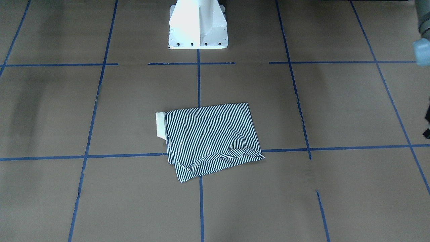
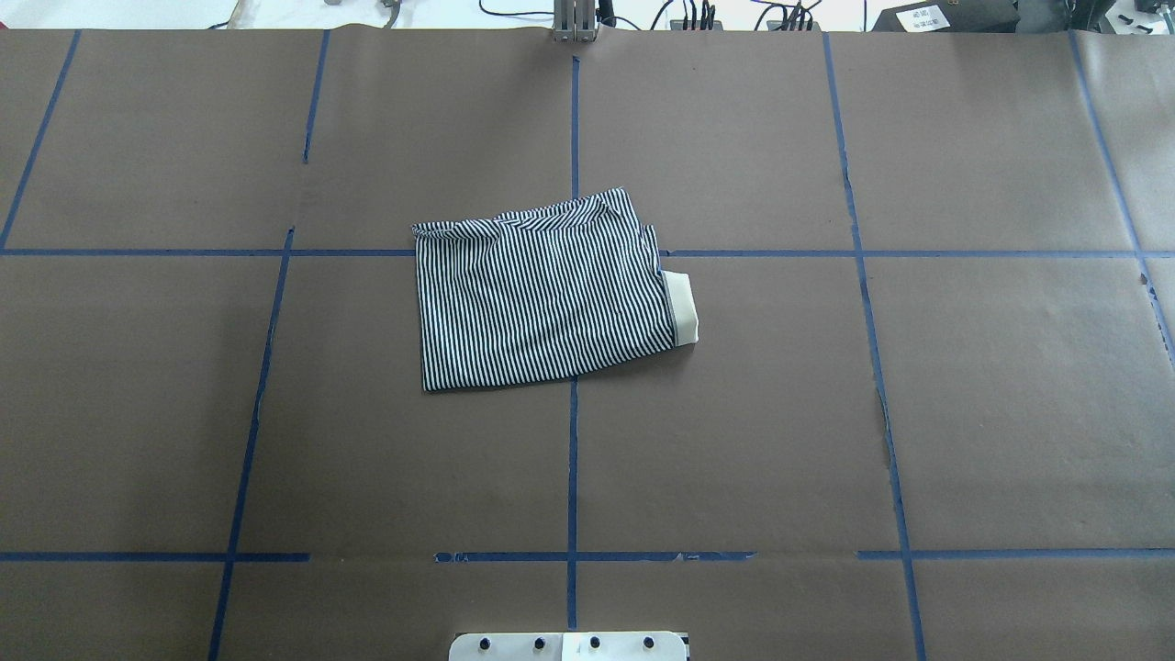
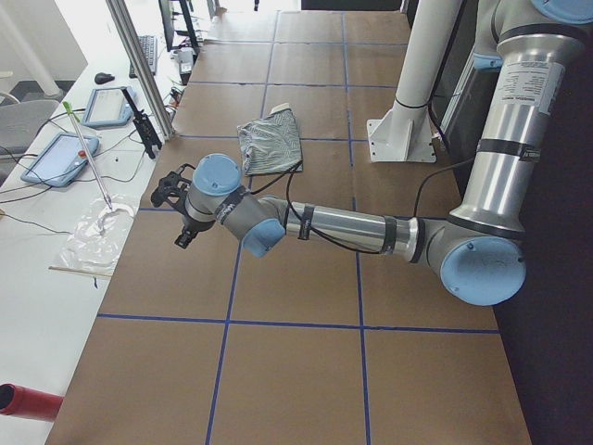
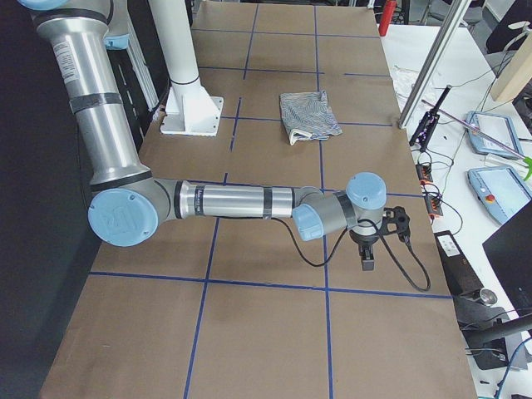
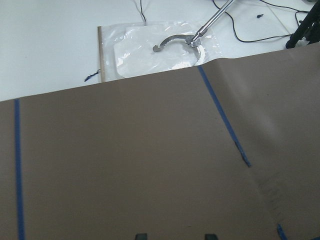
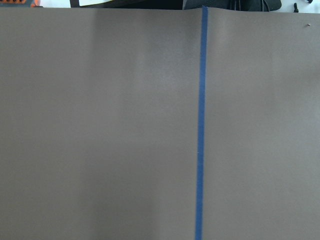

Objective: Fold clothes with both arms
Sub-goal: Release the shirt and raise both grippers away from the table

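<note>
In front of our white base (image 2: 569, 645) the folded shirt (image 2: 542, 294) lies flat in the middle of the brown table (image 2: 826, 413). Its cream collar (image 2: 681, 308) pokes out toward our right. Farther out, well apart from the shirt, our left gripper (image 5: 176, 236) hangs near the far edge, fingers apart, holding nothing. Our right gripper (image 4: 366, 259) hangs over the other end. We cannot tell how its fingers stand.

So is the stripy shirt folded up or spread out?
Folded. The striped polo shirt lies as a small rectangle, layers doubled over, with only its cream collar peeking from one edge.
</note>
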